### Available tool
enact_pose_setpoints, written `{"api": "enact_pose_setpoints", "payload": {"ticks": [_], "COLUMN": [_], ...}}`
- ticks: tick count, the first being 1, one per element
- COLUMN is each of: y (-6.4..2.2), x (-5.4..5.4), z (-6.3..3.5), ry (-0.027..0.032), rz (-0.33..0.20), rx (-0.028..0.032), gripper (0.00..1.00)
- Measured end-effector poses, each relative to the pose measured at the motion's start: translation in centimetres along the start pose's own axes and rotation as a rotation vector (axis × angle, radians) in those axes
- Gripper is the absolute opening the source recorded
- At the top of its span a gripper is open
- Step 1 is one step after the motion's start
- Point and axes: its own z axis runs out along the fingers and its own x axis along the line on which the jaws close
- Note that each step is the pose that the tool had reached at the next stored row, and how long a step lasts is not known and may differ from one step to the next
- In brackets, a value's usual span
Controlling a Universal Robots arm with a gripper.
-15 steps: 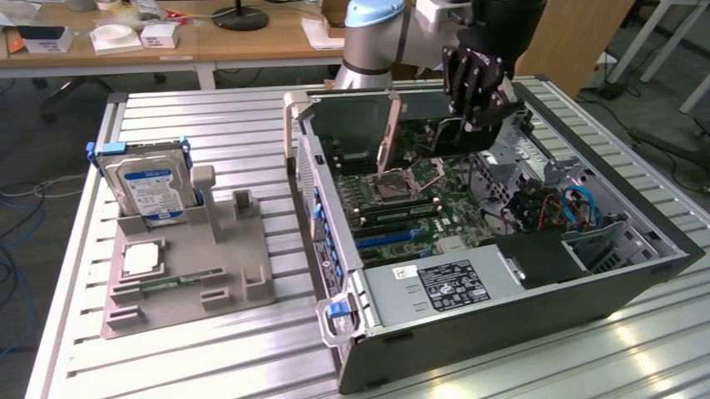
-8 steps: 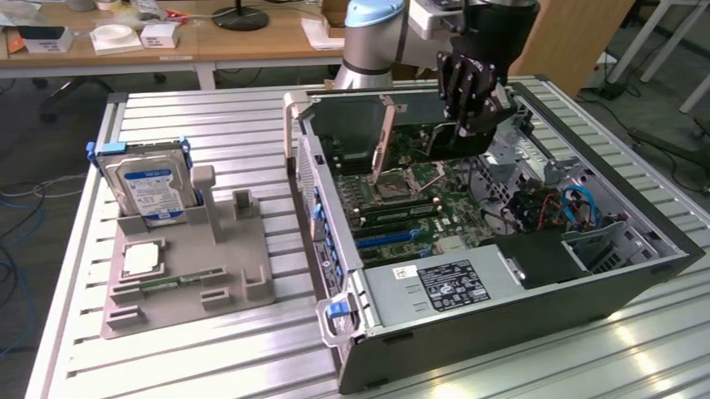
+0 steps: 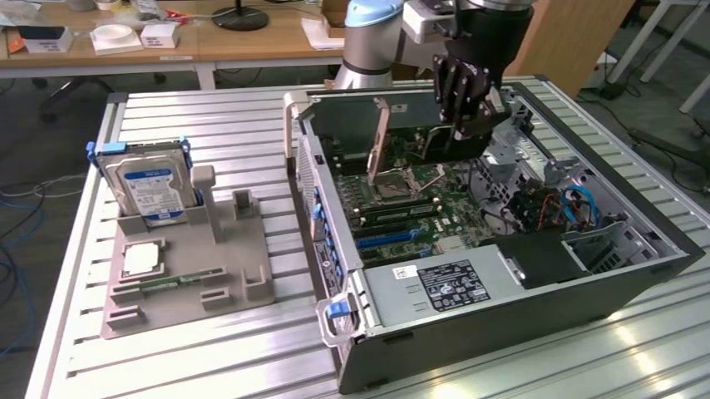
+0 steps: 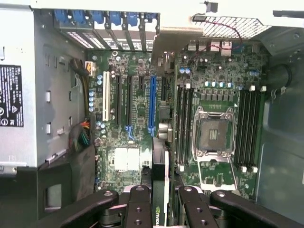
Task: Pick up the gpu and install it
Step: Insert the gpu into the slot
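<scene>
**Already aloft: the gpu hangs edge-on over the open case**

Clamped between the pincer's fingers, the gpu [image 4: 160, 190] is held on edge, its green board and black shroud running straight out from the fingertips toward the motherboard [image 4: 142, 109]. In the exterior view the same card [image 3: 383, 141] shows as a broad dark body hanging under the fingers and reaching to the exterior view's left, above the open computer case [image 3: 621, 274]. The gripper [image 4: 161, 199] is clenched on the card, its jaws partly closed around the card's thickness.

Directly beyond the fingertips lies the row of expansion slots, and the long blue slot [image 4: 152, 104] sits nearly in line with the card's edge. Off to one side of the fingers sits the empty CPU socket [image 4: 214, 135], flanked by memory slots; to the other side, the power supply [image 4: 19, 95] with its black label.

Doing this step well seems to call for keeping the card square to the blue slot, its bracket end toward the blue-clipped rear openings [image 4: 107, 21], and pressing evenly along the length; a tilted descent could catch the connector edge or miss the slot

Well away from the gripper, outside the case, a grey fixture [image 3: 189, 274] holds the blue-labelled hard drive [image 3: 150, 187]
</scene>
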Motion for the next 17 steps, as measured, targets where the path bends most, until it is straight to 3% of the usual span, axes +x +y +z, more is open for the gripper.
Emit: {"api": "enact_pose_setpoints", "payload": {"ticks": [17], "y": [1.57], "x": [0.2], "z": [2.44], "ry": [0.0024], "rz": [-0.004], "rx": [-0.0003], "gripper": [0.27]}}
